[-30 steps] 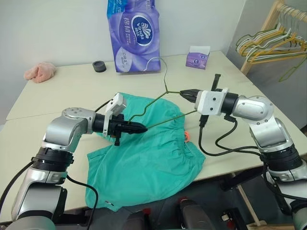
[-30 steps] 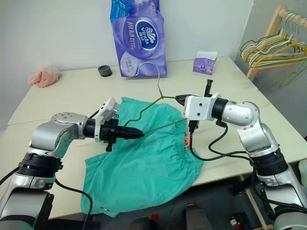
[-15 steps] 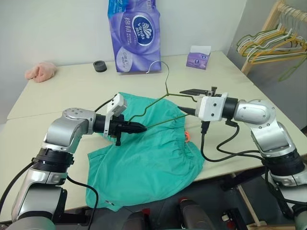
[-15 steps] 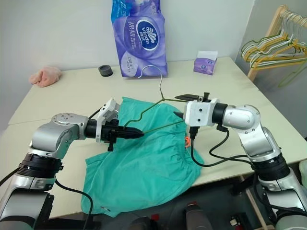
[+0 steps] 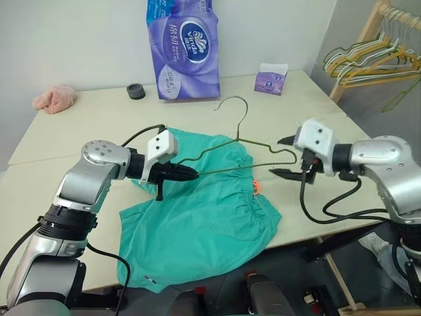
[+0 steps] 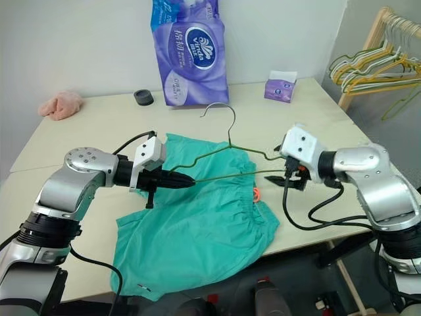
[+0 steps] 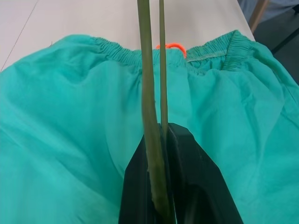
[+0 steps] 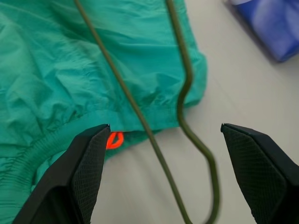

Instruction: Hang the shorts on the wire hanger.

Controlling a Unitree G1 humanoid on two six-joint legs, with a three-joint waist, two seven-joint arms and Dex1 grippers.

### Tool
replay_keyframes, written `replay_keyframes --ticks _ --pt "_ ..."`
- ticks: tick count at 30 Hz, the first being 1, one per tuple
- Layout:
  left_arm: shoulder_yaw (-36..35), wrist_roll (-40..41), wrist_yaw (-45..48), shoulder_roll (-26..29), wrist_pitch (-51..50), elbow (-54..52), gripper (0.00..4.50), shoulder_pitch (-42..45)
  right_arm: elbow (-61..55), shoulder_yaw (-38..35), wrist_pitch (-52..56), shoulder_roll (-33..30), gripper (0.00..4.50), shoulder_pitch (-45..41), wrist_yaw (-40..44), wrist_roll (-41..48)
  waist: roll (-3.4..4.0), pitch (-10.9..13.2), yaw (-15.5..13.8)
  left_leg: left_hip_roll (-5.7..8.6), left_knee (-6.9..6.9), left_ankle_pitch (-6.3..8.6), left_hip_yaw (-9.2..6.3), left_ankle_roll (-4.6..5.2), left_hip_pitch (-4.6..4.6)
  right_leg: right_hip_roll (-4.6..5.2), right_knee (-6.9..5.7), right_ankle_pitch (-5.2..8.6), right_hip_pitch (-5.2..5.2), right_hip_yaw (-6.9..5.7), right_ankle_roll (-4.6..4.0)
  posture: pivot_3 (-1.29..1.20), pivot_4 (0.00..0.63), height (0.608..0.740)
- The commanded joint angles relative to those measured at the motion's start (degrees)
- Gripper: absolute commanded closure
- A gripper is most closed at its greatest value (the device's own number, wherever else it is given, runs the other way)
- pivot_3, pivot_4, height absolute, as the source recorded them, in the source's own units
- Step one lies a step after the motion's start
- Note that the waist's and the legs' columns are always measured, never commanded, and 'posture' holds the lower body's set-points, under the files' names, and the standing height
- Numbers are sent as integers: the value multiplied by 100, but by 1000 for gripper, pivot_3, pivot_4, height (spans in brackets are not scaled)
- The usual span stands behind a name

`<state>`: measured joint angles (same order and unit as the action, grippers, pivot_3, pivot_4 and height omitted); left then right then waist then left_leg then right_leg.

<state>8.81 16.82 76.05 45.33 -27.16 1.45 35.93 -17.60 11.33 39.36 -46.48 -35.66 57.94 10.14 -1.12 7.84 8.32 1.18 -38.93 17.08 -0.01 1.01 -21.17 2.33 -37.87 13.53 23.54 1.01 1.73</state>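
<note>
**Right gripper off hanger, left holds it alone**

Nearest: shorts [image 5: 197, 230] flat on table [image 5: 85, 131], spread beneath both grippers, waistband with orange tag [image 5: 255, 189] below and just short of right gripper, one leg hanging over near table edge. Not yet on the wire.

Left gripper [image 5: 189, 174] pinched tight on one shoulder end of wire hanger [image 5: 240, 141]; both wires run between the black fingers [image 7: 196, 186] in the wrist view. Hanger held in air over shorts, stretching away from left gripper toward right, hook up and far side.

Right gripper [image 5: 287, 157] was clamped on hanger a second ago, by the neck; now spread wide and pulled back to the far shoulder bend, which sits between the fingers [image 8: 84, 172], untouched as far as visible. Hanger turned more level since release.

Meaning, as a guess: handover to single-hand hold done, right gripper free to fetch the shorts or regrip; threading step not started.

Beyond grippers: purple tissue pack [image 5: 184, 49], small tissue box [image 5: 271, 79], black roll [image 5: 136, 91], pink cloth [image 5: 54, 97], rack of hangers [image 5: 375, 56].
</note>
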Motion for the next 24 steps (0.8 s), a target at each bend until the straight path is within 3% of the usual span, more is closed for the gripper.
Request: replay_keyframes --ticks 1,3,6,16,22,24 --pt "-34 -50 71 174 136 -275 4500 72 336 344 42 -34 452 -410 337 -66 -1 2 -5 0 0 0 1 0 0 0 1 0 0 0 0 -209 119 740" --pt "-34 -76 64 195 166 -311 4500 36 478 443 160 40 452 -549 410 0 -1 2 -21 0 0 0 -1 0 -2 -1 5 0 0 -2 0 -201 116 740" --pt "-50 -77 62 245 171 -432 4500 -27 600 523 458 155 1017 -677 529 157 -2 3 -28 0 0 0 -3 0 -4 1 6 0 0 -3 0 -192 113 740" --pt "-68 -67 103 365 187 -576 4500 -152 641 573 719 345 4365 -597 571 319 -2 2 -42 0 0 0 -7 0 -8 5 7 -1 2 -7 0 -180 105 740" --pt "-100 65 96 249 136 -481 4500 -163 532 516 871 349 4441 -530 571 451 -2 2 -40 0 -1 0 -7 0 -9 5 4 -1 3 -7 0 -188 101 740" --pt "-142 -21 -36 131 334 -246 3978 -150 472 477 926 307 4500 -458 552 497 -2 2 -41 0 -1 0 -7 0 -9 5 5 -1 3 -7 0 -192 101 740"
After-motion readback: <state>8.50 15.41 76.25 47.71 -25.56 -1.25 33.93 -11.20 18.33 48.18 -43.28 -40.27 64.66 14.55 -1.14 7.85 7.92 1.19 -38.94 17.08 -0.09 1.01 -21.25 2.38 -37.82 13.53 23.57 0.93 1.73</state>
